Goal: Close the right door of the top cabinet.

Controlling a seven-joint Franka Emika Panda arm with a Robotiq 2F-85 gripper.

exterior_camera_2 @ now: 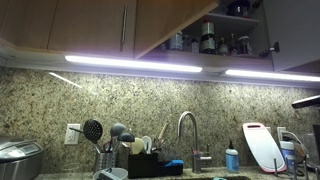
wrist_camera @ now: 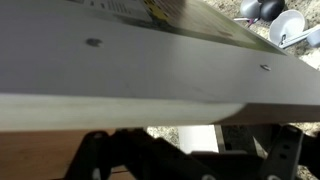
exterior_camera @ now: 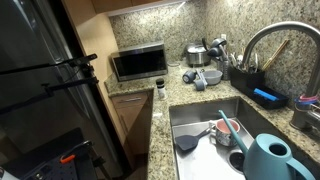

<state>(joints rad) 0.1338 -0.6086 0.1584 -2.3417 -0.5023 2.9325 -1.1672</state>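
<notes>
Cabinets (exterior_camera_2: 90, 20) of wood are seen above a lit granite wall (exterior_camera_2: 150, 95) in an exterior view. Their right door (exterior_camera_2: 170, 20) is swung out, and jars (exterior_camera_2: 208, 42) are exposed on the shelf behind it. In the wrist view the frame is crossed by that door's pale face, just in front of the gripper (wrist_camera: 190, 150). Only the gripper's dark linkages are shown beneath, so it cannot be told whether its fingers are spread or closed.
</notes>
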